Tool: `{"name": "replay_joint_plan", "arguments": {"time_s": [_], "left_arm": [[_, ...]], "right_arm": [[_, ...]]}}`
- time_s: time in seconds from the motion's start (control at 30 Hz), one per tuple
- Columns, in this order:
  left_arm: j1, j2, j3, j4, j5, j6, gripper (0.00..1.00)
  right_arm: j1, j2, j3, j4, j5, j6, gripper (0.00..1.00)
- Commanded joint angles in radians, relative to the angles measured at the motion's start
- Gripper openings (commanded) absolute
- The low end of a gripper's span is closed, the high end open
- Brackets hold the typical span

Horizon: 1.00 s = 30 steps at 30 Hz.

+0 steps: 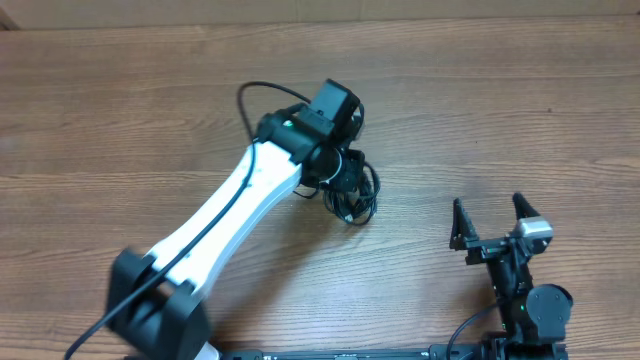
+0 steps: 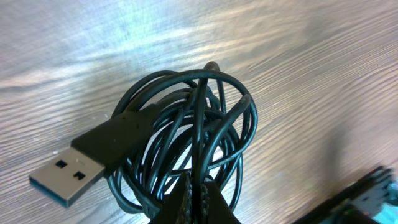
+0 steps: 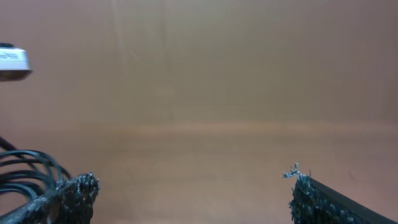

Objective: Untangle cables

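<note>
Well above the wooden surface [image 1: 150, 100], the left pincer [image 2: 196, 190] clamps a single strand of the coiled cables [image 2: 186, 118]. A pull could drag and cinch the whole bundle, with the USB plug [image 2: 81, 168] snagging, while the right pincer [image 1: 490, 215] stands agape, well apart.

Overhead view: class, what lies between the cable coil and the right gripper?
Nothing: only bare wooden table separates the cable coil from the open right gripper, seen overhead.

No legible txt; white label [image 3: 12, 63] too blurry.
</note>
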Motion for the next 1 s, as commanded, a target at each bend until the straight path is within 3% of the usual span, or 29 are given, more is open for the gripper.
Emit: {"name": "replay_joint_plan", "arguments": {"time_s": [0.0, 0.1, 0.2, 0.37, 0.5, 0.57, 0.67, 0.77, 0.83, 0.97], "left_arm": [[0.018, -0.107, 0.033, -0.014, -0.080, -0.077, 0.04], [0.019, -0.135, 0.033, -0.015, -0.094, -0.089, 0.04], [0.019, -0.139, 0.033, -0.031, -0.092, -0.109, 0.04], [0.019, -0.140, 0.032, -0.045, -0.002, -0.105, 0.04], [0.017, -0.142, 0.033, 0.017, 0.171, 0.007, 0.04], [0.017, -0.143, 0.033, 0.031, 0.210, 0.037, 0.04], [0.018, -0.143, 0.033, 0.047, 0.267, 0.066, 0.04], [0.014, -0.143, 0.033, 0.095, 0.452, 0.163, 0.04], [0.013, -0.143, 0.033, 0.135, 0.582, 0.195, 0.04], [0.004, -0.143, 0.032, 0.157, 0.607, 0.195, 0.04]], "right_arm": [[0.005, -0.010, -0.010, 0.053, -0.302, 0.245, 1.00], [0.005, -0.010, -0.010, 0.051, -0.565, 0.445, 1.00], [0.005, -0.010, -0.010, 0.103, -0.581, 0.617, 1.00], [-0.001, -0.010, 0.054, 0.269, -0.583, 0.665, 1.00], [-0.038, 0.016, 0.247, -0.004, -0.505, 0.596, 1.00], [-0.063, 0.070, 0.399, -0.274, -0.420, 0.495, 1.00], [-0.072, 0.171, 0.575, -0.539, -0.355, 0.379, 1.00], [-0.071, 0.262, 0.688, -0.599, -0.454, 0.368, 1.00], [-0.071, 0.301, 0.717, -0.587, -0.656, 0.376, 1.00], [-0.071, 0.316, 0.716, -0.586, -0.662, 0.377, 1.00]]}}
